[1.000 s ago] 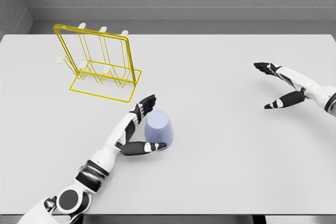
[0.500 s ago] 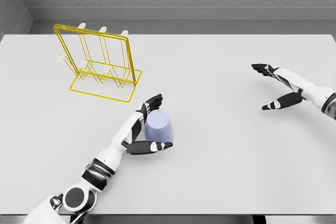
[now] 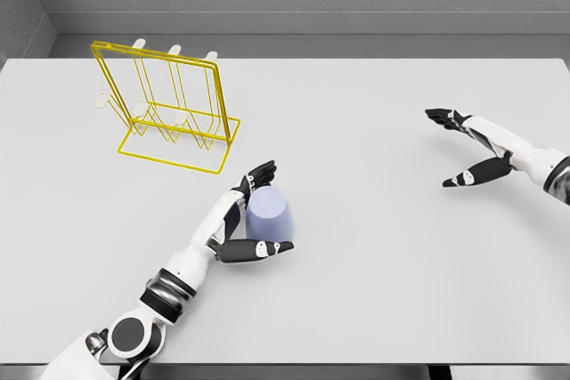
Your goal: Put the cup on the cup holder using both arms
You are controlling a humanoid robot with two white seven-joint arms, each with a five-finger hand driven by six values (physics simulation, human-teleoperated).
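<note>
Cup [image 3: 269, 214] (upside down) between left hand [image 3: 242, 220] fingers, on table [image 3: 374, 264]

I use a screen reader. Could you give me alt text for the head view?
The left robot hand cups an upside-down lavender plastic cup on a white table. A yellow wire cup rack stands behind it; the right robot hand hovers open at right.

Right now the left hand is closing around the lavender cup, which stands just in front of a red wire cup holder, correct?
Not quite: the head view shows the cup holder is yellow, not red. The left hand does bracket the lavender cup in front of it.
</note>
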